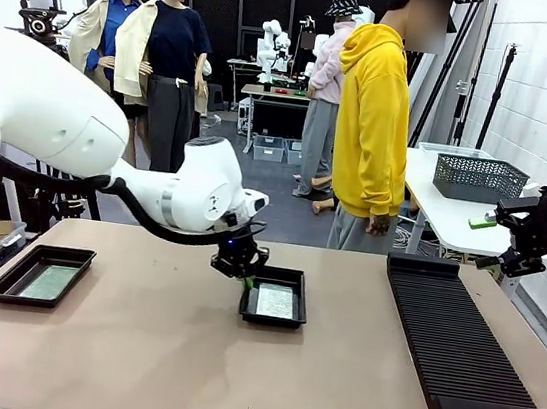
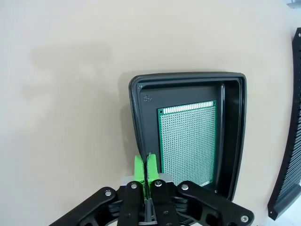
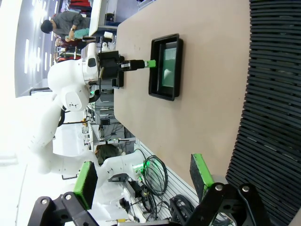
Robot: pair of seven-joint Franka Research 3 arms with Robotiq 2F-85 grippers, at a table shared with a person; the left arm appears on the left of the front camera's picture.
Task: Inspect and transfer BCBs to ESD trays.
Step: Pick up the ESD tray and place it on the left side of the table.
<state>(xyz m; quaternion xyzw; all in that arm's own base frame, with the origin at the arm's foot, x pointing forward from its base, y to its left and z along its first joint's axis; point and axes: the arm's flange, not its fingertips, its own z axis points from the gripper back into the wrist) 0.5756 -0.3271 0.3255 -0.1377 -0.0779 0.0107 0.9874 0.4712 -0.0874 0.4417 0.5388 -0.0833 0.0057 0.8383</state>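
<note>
STEP: perfboard BCB [image 2: 188, 143] laid in centre ESD tray [image 2: 141, 101] | left gripper [image 2: 145, 167] closed on that tray's rim | NEXT: tray drag judged due

We can't see the near rim of the middle ESD tray [image 2: 188, 141] in the left wrist view, it sits behind the left gripper [image 2: 145, 170] body, and the BCB [image 2: 188, 143] loses its lower edge the same way. The ribbed rack [image 2: 288, 155] is cut by the right edge there. In the front view the right gripper [image 1: 483, 222] is at the right edge, its fingers visibly open. The board in the left tray [image 1: 40, 275] looks pale and washed out, no detail. In the right wrist view the rack [image 3: 273, 94] runs off the right edge.
</note>
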